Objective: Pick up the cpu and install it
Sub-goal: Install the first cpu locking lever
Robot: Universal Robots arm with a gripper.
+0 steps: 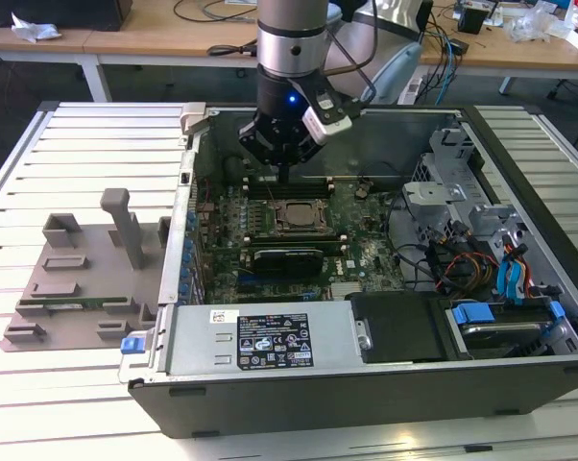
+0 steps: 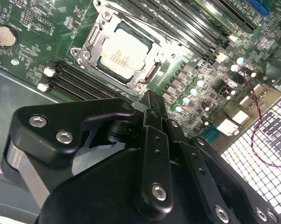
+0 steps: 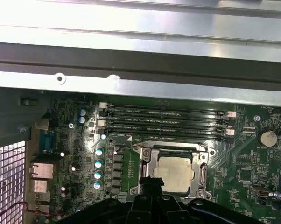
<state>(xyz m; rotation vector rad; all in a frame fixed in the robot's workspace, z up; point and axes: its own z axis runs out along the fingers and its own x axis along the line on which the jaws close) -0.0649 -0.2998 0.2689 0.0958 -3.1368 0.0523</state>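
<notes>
The cpu [image 1: 297, 215] lies flat in its metal socket frame on the green motherboard [image 1: 356, 252] inside the open computer case. Its silver top shows in both wrist views [image 2: 124, 53] [image 3: 175, 173]. My gripper [image 1: 284, 176] hangs just above the board, toward the case's back wall from the socket. The black fingers are shut together into one narrow tip [image 2: 150, 95] with nothing between them. That tip [image 3: 152, 181] stands at the socket's edge, apart from the chip.
Memory slots [image 3: 166, 122] run beside the socket. A long black card [image 1: 287, 257] lies in front of it. The case holds a power supply [image 1: 270, 341] and drive bays with cables [image 1: 505, 279]. A grey fixture tray [image 1: 78, 279] sits outside on the exterior view's left.
</notes>
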